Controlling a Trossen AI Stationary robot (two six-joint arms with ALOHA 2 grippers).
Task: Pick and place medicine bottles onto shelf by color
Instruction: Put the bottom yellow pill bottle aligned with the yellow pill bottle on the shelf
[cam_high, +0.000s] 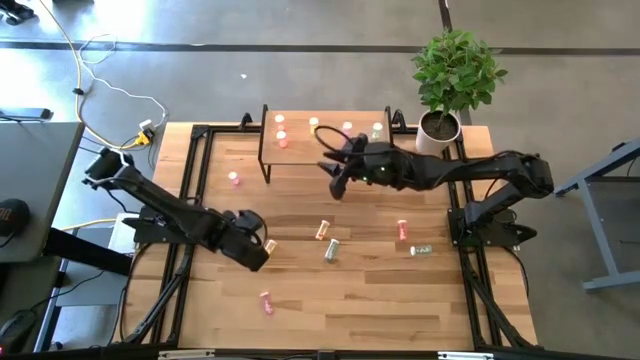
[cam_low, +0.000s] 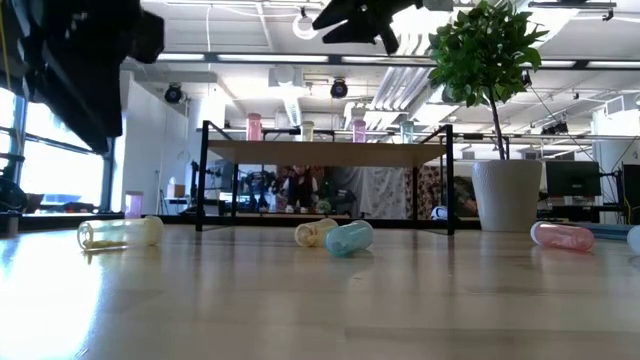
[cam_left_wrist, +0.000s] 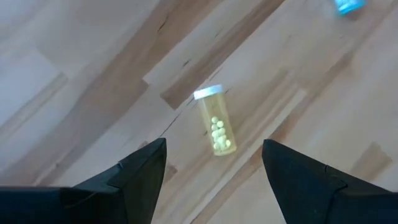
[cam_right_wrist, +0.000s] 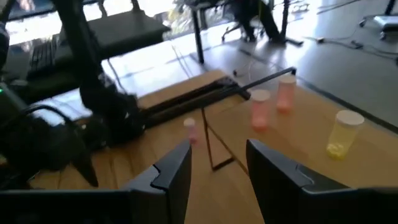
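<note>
Hovering low over the wooden table (cam_high: 300, 290), the left gripper (cam_left_wrist: 214, 168) has its two dark fingers spread wide with nothing between them. A yellow medicine bottle (cam_left_wrist: 216, 122) lies on its side just ahead of the fingertips, centred in the gap between them, its white cap pointing away from the gripper; small pale pills show inside. In the high view this bottle (cam_high: 270, 245) rests just beside the gripper's tip.

The right gripper (cam_high: 338, 186) hangs in the air just in front of the shelf (cam_high: 300, 160), fingers parted and empty. Beyond its fingertips, two pink bottles (cam_right_wrist: 272, 101) and a yellow bottle (cam_right_wrist: 343, 133) stand upright on the light wood top, and one more pink bottle (cam_right_wrist: 190, 129) stands on the table past the shelf's black leg.

Several bottles lie loose on the table between and below the two grippers: an orange one (cam_high: 322, 230), a pale green one (cam_high: 332, 249), a red one (cam_high: 402, 229), another green one (cam_high: 421, 250) and a pink one (cam_high: 266, 302). A potted plant (cam_high: 452, 80) stands beside the shelf, behind the right arm.
</note>
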